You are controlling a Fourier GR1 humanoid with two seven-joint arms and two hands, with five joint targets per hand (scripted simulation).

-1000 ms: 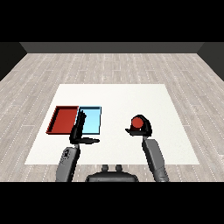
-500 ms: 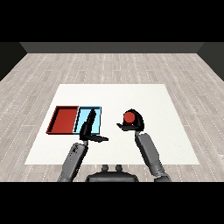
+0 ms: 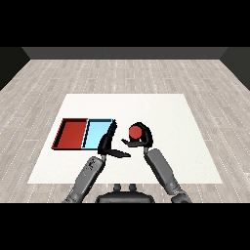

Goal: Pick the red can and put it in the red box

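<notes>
Quick count first: one red can (image 3: 135,131), two trays, two hands, one white table (image 3: 161,110). The red tray (image 3: 71,134) and the light blue tray (image 3: 97,133) sit side by side, touching along a shared edge, in the left-middle of the frame, red on the outside and blue nearer the centre.

Edges and room: both trays sit a bit in from the table's left edge, with a strip of white between the red tray and that edge. The far strip of the table beyond the trays and the right side are bare white, so there's lots of open surface up there and to the right. The gap between the two hands near the centre is narrow.

The can is just right of centre, wrapped by the right hand (image 3: 142,140), whose fingers and thumb curl round it with the red top showing above them. Looks like it's lifted off the table, though honestly from this angle I can't say for sure. It's near the blue tray's right edge but outside both trays, and the blue tray lies between it and the red one.

The left hand (image 3: 108,143) is at the blue tray's lower right corner, fingers straight and pointing up, thumb sticking out to the right, holding nothing.
</notes>
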